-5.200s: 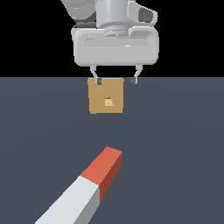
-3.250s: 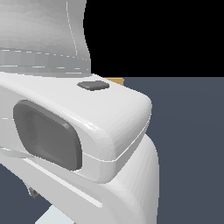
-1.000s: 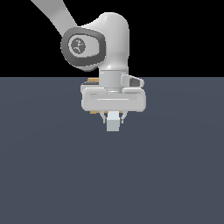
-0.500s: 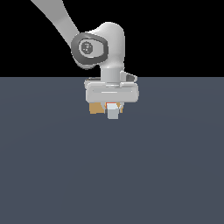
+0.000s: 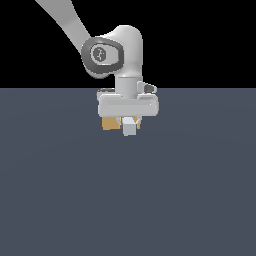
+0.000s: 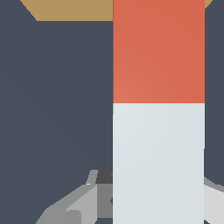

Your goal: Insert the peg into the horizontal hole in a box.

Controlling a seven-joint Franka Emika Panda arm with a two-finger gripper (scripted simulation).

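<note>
Fingers [image 6: 78, 205] pinch the peg [image 6: 158, 109] at its pale end; the wrist view shows its red end reaching the box [image 6: 74, 9], while the exterior view shows only the peg's pale end face before the box [image 5: 108, 123], near the desk's [image 5: 128, 200] far edge

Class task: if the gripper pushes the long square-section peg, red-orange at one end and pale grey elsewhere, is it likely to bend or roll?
The peg probably stays stiff: its edges look perfectly straight. Its flat faces make rolling unlikely. Grip slipperiness cannot be judged.
</note>
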